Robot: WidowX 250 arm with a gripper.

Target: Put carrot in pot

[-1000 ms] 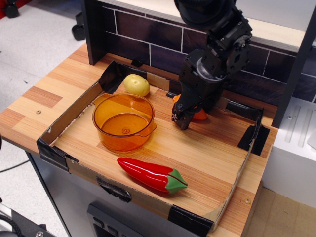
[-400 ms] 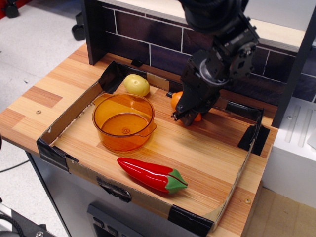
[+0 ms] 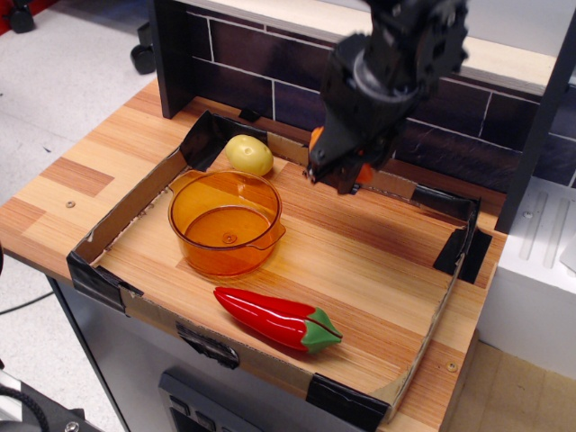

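Note:
My black gripper (image 3: 335, 176) is shut on the orange carrot (image 3: 364, 171) and holds it in the air above the back of the tray, right of the pot. Only small orange parts of the carrot show past the fingers. The translucent amber pot (image 3: 225, 221) stands upright and empty on the left half of the tray, below and left of the gripper.
A pale yellow potato (image 3: 248, 155) lies behind the pot. A red chili pepper (image 3: 277, 319) with a green stem lies near the front edge. A low cardboard wall (image 3: 122, 216) with black tape rims the wooden tray. A dark brick-pattern backboard (image 3: 261, 72) stands behind.
The gripper has risen from the tray floor with the carrot in it and shifted slightly back. The pot, potato and pepper have not moved.

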